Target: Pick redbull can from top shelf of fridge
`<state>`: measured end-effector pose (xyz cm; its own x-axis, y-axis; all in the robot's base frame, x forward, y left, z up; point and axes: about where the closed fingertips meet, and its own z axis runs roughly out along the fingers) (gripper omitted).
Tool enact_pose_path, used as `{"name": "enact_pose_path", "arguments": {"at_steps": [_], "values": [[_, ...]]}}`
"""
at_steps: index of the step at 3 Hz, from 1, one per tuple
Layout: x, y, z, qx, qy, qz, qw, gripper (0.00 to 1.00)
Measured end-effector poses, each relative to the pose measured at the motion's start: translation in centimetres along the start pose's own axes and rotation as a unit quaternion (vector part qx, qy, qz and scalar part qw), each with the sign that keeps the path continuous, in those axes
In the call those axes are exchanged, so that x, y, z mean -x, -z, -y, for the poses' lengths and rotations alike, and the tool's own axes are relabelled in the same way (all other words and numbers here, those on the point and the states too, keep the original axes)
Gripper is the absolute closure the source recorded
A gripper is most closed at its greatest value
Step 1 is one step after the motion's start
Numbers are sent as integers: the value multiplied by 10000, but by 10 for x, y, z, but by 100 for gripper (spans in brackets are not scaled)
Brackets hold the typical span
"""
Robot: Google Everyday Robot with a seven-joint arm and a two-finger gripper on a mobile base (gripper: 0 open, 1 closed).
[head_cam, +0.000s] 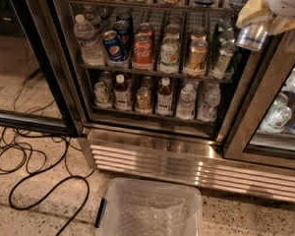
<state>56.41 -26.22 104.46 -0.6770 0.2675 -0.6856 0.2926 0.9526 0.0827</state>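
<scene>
My gripper [259, 19] is at the top right of the camera view, in front of the fridge's [152, 146] right door post. Its yellowish fingers [250, 10] are shut on the redbull can [250, 37], a slim silver can with blue patches, held tilted in the air outside the racks. The top shelf [147, 5] is the thin wire rack along the top edge, with only the bottoms of several bottles and cans showing on it. The arm above the gripper is cut off by the frame edge.
The middle rack holds a water bottle [86, 39], a Pepsi can [112, 45], a Coca-Cola can [141, 50] and other cans. The lower rack holds small bottles. A clear plastic bin [150, 208] stands on the floor in front. Black cables [34, 171] lie at left. The open glass door [24, 58] stands at left.
</scene>
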Motion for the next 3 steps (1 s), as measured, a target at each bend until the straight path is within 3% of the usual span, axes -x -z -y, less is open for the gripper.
{"name": "enact_pose_path", "arguments": {"at_steps": [1,2,3], "values": [[-24,4,-7,106,156,-264,9995,100],[-57,14,-22,366,301,-637,9968,100],[-96,35,-38,699,409,-1145,9901,100]]}}
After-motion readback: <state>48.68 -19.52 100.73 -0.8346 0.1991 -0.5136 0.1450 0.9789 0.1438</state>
